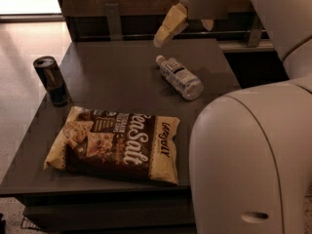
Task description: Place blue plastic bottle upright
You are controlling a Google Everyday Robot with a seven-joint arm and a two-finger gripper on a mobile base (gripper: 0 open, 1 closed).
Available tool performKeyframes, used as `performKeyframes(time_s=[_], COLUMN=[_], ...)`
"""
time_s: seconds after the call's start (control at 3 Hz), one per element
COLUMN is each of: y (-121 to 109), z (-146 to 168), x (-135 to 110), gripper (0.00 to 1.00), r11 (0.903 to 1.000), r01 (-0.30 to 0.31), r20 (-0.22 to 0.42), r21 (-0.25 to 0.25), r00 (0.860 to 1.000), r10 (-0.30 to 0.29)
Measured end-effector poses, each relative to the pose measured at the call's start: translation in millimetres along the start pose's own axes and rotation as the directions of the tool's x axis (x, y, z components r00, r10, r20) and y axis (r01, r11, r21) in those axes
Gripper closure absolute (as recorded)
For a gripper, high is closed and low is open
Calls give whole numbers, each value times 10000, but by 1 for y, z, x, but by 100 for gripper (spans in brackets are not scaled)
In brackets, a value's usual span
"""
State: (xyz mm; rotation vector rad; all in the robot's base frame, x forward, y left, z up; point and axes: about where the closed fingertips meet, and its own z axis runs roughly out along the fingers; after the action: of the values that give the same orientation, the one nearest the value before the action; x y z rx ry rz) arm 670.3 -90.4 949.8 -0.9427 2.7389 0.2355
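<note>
Lying nearest on the table [122,77] is a snack bag [117,145]; a dark can [51,79] stands left. Farther back, the blue plastic bottle [179,77] lies on its side, cap rearward. My gripper [185,33] hangs beyond, fingers apart.

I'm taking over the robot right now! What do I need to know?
Gripper: up in the air over the far edge of the table, above and a little behind the bottle's cap end, holding nothing.
Blue plastic bottle: lying on its side on the far right part of the table, white cap pointing toward the far left.
Nearby: a dark drink can stands upright at the left edge, and a snack bag lies flat at the front. Both are apart from the bottle.
Done: nothing on the bottle yet.
Left: come down, grasp the bottle, stand it upright, let go.
</note>
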Motion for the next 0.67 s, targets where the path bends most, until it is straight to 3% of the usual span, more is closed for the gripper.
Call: performKeyframes(time_s=[0.33,0.67], y=[5,3], z=[30,39], x=[6,1], gripper=[0,0], r11=[9983,9982], r01=[-484,-554], r20=[-329,-320], r21=[-337,-237], r00=[9983,9980], r10=[473,547])
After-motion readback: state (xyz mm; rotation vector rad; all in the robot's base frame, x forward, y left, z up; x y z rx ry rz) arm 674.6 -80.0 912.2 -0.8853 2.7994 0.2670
